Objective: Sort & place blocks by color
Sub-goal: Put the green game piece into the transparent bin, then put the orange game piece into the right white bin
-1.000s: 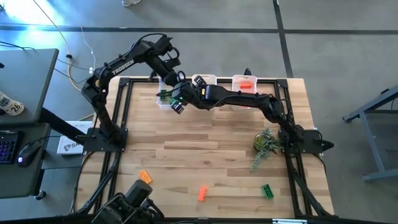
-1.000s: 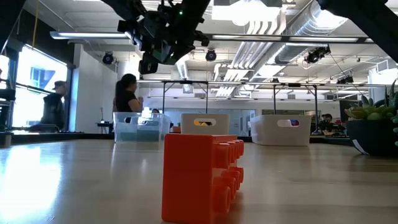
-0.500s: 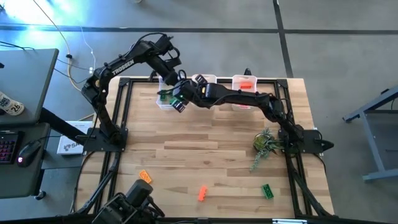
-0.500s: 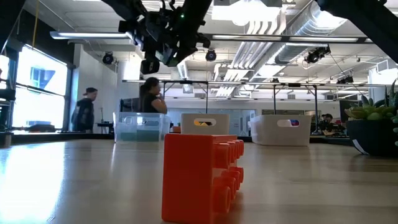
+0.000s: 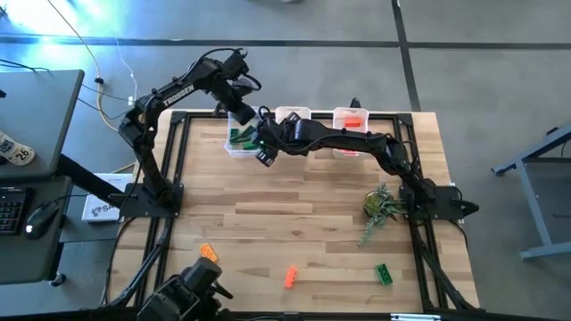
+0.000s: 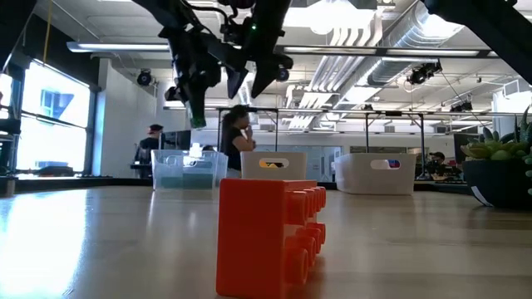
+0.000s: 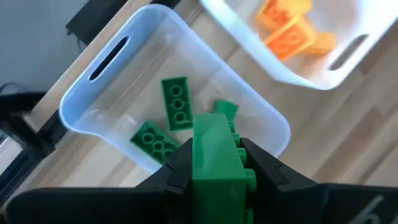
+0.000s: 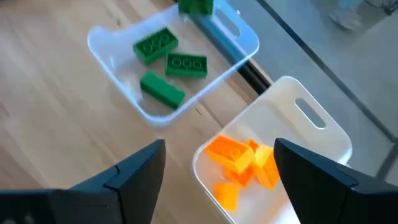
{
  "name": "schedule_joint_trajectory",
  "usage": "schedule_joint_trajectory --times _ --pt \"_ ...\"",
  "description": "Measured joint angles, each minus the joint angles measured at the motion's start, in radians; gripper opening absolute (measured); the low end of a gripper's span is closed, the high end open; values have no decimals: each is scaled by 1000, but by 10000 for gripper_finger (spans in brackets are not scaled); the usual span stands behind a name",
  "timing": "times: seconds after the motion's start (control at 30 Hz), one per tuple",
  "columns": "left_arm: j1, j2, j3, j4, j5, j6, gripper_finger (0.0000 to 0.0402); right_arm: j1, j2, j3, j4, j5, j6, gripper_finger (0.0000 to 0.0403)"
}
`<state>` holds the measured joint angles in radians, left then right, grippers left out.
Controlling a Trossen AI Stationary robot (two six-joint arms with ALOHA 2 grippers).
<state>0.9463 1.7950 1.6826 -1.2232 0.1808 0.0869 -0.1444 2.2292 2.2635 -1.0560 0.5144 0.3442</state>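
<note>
My left gripper (image 7: 217, 171) is shut on a green block (image 7: 214, 146) above the clear bin (image 7: 81, 109), which holds three green blocks (image 7: 176, 102). My right gripper (image 8: 217, 180) stands open and empty beside it, over the white bin (image 8: 311, 134) of orange blocks (image 8: 239, 155). In the high view the left gripper (image 5: 243, 127) is over the far-left bin and the right gripper (image 5: 265, 153) is just nearer. An orange block (image 5: 208, 253), a red-orange block (image 5: 291, 277) and a green block (image 5: 383, 274) lie flat on the table near its front edge. My left gripper pinches the green block between its two fingers, one finger on each of two opposite sides (image 7: 199, 158). The fingers come from above, pointing down at the clear bin. The block (image 6: 197, 112) sticks out below the fingertips, upright and lifted clear of the bin.
A third bin (image 5: 351, 120) with red blocks stands at the far edge, right of the white one. A small green plant (image 5: 381, 207) stands at the right. The red-orange block (image 6: 270, 237) stands close before the low camera. People walk in the room behind.
Both grippers were bunched together over the clear bin. My right gripper has opened and drawn back a little to the right. The green block stays in my left gripper, which has tipped downward over the bin.
</note>
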Motion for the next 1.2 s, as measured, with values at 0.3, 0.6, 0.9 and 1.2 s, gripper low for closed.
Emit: schedule_joint_trajectory --times 0.3,0.6,0.9,1.2 --pt "-11 105 -1 -5 16 -41 72 0 0 0 -134 -104 -101 287" --pt "-11 185 -1 18 13 -58 86 4 0 0 -315 -219 11 288" --pt "-13 209 -1 16 15 -58 134 59 0 -1 -519 -235 161 288" --pt "-18 209 -1 7 17 -37 172 141 0 -6 -515 -235 293 288"
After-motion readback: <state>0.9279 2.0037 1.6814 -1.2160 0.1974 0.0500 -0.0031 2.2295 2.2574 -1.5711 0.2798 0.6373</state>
